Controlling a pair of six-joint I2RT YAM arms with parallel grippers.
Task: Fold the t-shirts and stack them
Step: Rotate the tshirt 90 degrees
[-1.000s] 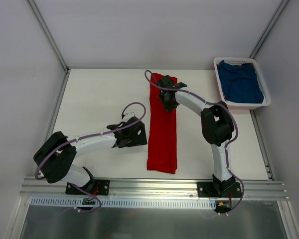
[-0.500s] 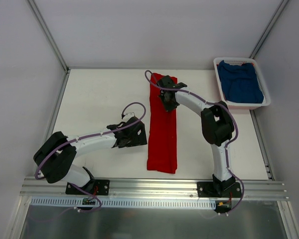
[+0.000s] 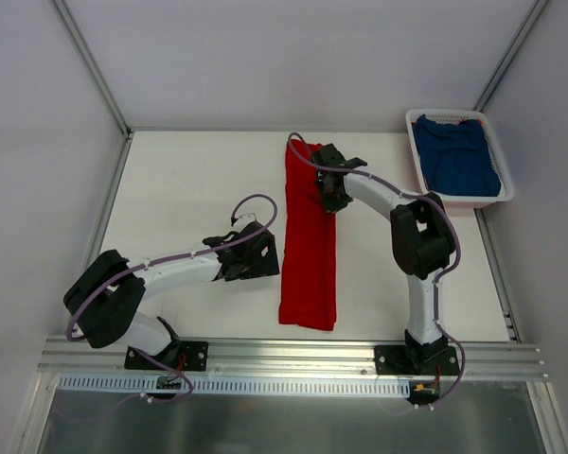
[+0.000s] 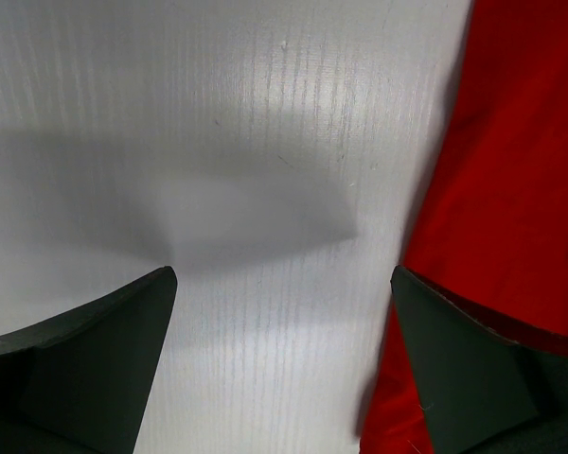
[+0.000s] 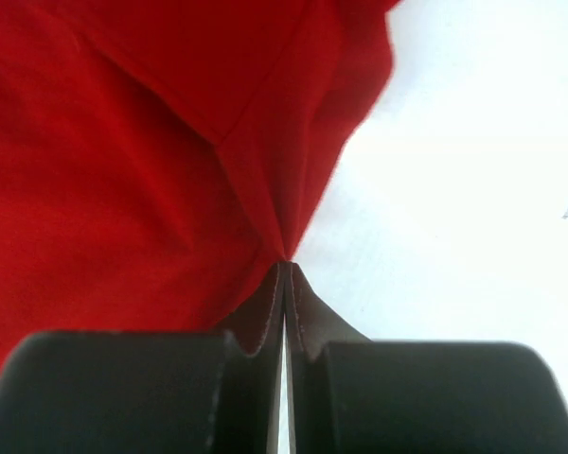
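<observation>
Red t-shirt (image 3: 309, 251) folded into a long narrow strip, flat on the table (image 3: 189, 170) between the arms. Right gripper (image 5: 285, 270) clamped tight on a pinch of its right edge, near the far end. Left gripper (image 4: 284, 284) spread wide, empty, just beside the left edge. Blue t-shirt (image 3: 462, 159) in the white basket (image 3: 459, 200), far right.

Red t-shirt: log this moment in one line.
right gripper: shut on red cloth t-shirt | left gripper: open | blue cloth t-shirt: in white slatted plastic basket
</observation>
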